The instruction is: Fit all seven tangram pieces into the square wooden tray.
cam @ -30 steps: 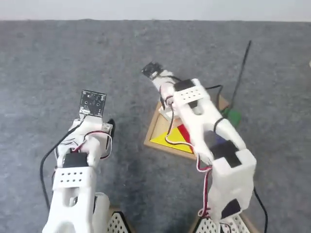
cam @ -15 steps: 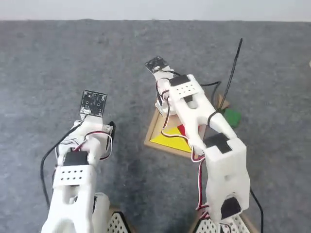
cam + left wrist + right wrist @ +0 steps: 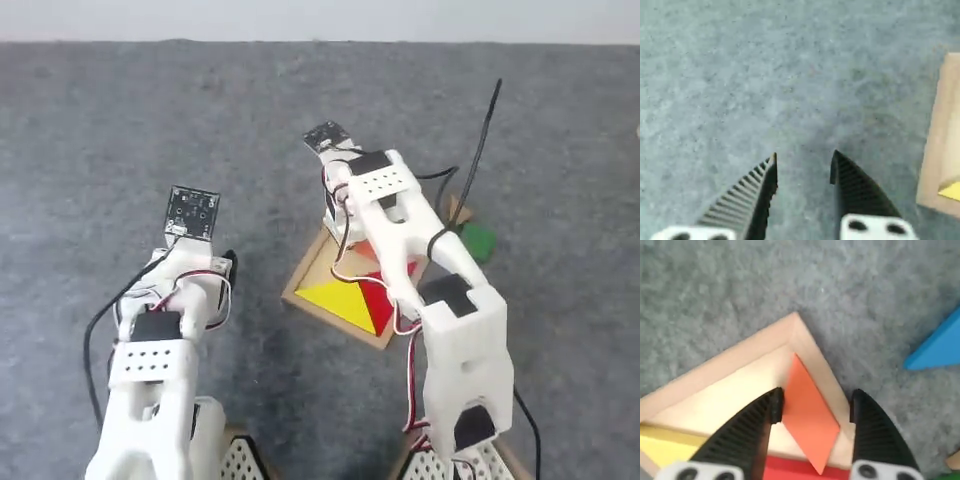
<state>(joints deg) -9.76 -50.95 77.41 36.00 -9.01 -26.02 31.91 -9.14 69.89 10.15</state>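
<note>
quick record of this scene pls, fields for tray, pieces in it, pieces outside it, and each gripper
tray: square wooden tray on the grey carpet
in tray: yellow triangle, red piece, orange parallelogram at a corner
outside tray: blue piece and green piece, both on the grey carpet
left gripper: open, over bare carpet beside the tray
right gripper: partly closed, one finger on either side of the orange parallelogram
task state: not all pieces are in the tray yet

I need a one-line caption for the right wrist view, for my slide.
Right gripper closed on an orange piece at the corner of the wooden tray, blue piece outside.
</note>
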